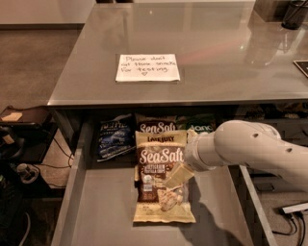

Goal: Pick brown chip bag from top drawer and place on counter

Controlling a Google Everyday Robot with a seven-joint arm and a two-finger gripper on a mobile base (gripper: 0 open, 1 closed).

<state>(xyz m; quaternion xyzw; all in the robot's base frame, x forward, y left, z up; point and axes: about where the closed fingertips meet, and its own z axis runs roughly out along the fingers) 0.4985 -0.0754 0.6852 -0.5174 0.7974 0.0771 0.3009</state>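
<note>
The brown chip bag (156,166) lies flat on the floor of the open top drawer (103,206), with its cream "Late July" band towards the counter. My gripper (177,176) is low over the bag's right-middle part, on the end of my white arm (250,149), which reaches in from the right. I cannot tell whether it touches the bag. The glossy grey counter (226,53) lies above the drawer and bears a white handwritten note (147,67).
At the back of the drawer lie a dark blue bag (114,139), a second SeaSalt bag (156,126) showing only brown, and a green bag (202,128). The drawer's grey side walls stand left and right. Dark objects stand at the counter's far right corner (293,14).
</note>
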